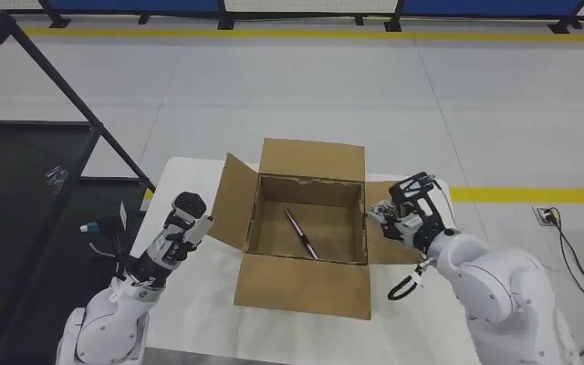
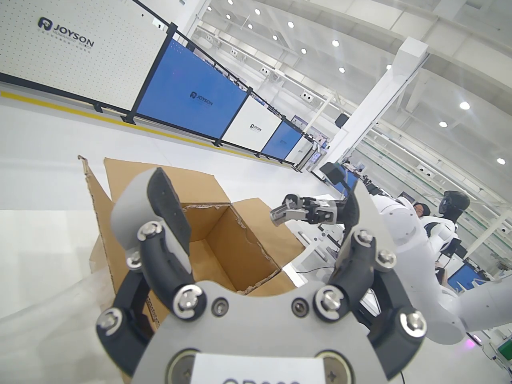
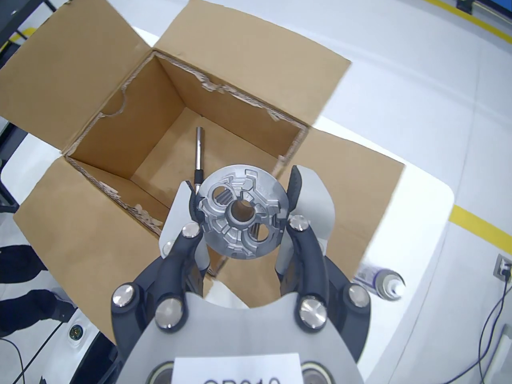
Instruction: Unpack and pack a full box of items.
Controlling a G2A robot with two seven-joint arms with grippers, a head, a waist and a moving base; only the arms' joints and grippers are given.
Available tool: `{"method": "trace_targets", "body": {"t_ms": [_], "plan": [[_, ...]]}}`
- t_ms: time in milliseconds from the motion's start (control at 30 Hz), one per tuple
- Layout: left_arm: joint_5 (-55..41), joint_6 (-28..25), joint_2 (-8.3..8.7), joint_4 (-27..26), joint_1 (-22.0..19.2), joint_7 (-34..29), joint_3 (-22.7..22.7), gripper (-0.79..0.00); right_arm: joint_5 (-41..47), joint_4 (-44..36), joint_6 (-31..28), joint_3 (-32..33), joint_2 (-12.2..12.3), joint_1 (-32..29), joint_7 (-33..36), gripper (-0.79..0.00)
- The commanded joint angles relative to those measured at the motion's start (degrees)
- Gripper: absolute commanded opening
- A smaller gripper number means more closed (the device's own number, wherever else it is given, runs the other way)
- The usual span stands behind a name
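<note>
An open cardboard box (image 1: 306,274) stands in the middle of the white table, flaps spread out. A thin metal rod (image 1: 300,234) lies on its floor, also seen in the right wrist view as the rod (image 3: 199,149). My right gripper (image 3: 244,197) is shut on a round cast-metal disc (image 3: 242,211) with holes, held above the box's right edge; from above the right gripper (image 1: 388,219) sits over the right flap. My left gripper (image 2: 260,197) is open and empty, tilted upward beside the box's left flap, where the top view shows the left gripper (image 1: 196,219).
A spray can (image 3: 380,279) stands on the table past the right flap. The white table (image 1: 182,182) ends just left of the box, with a black frame (image 1: 55,82) and dark bench beyond. Cables and a floor socket (image 1: 545,216) are at the right.
</note>
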Motion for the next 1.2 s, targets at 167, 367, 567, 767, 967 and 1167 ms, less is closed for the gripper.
{"method": "trace_targets", "body": {"t_ms": [167,367,567,767,967,1167], "plan": [[0.0,0.0,0.00,0.0,0.0,0.0,0.0,0.000,3.7,-6.0,-2.2,14.5,1.1,-14.3,-2.1,-0.785],[0.0,0.0,0.00,0.0,0.0,0.0,0.0,0.000,2.6,-0.6,-1.6,18.5,1.5,-20.0,-2.8,-0.785],[0.0,0.0,0.00,0.0,0.0,0.0,0.0,0.000,0.9,8.1,-1.2,16.1,1.6,-19.0,-6.5,-0.785],[0.0,0.0,0.00,0.0,0.0,0.0,0.0,0.000,1.7,16.7,-3.2,14.9,1.7,-17.1,-10.7,-0.785],[0.0,0.0,0.00,0.0,0.0,0.0,0.0,0.000,-1.1,21.9,-2.2,12.4,1.8,-14.9,-12.7,-0.785],[0.0,0.0,0.00,0.0,0.0,0.0,0.0,0.000,-1.7,24.8,-2.2,10.7,1.9,-13.5,-13.2,-0.714]]}}
